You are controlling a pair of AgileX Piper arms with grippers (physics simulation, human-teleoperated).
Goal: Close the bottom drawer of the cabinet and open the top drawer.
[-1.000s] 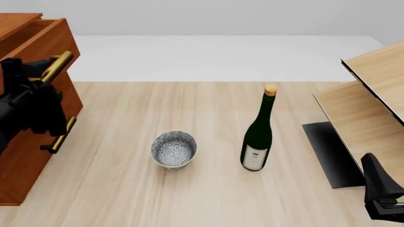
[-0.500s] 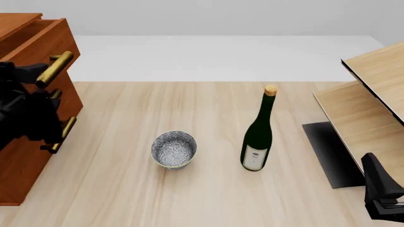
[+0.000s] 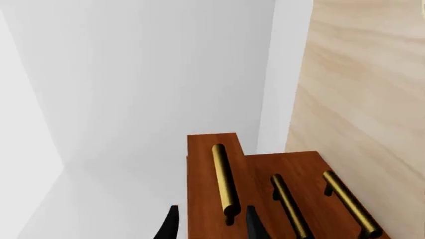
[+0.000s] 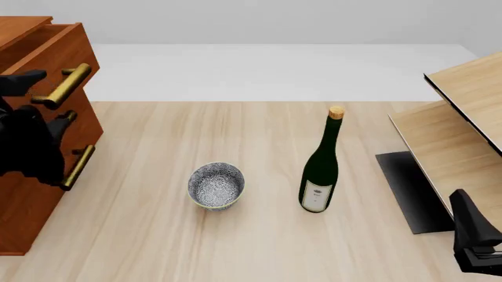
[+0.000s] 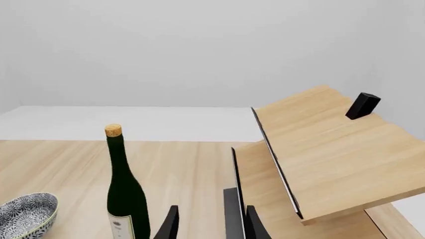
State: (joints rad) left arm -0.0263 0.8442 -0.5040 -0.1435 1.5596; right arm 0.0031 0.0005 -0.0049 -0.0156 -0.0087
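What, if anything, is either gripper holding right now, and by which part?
Nothing is held. The left gripper is open, off the top drawer's handle; the right gripper is open and empty.

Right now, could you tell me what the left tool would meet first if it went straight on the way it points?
Probably nothing close: the left tool points along the top drawer's front, beside its brass handle, toward open background; depth is unclear.
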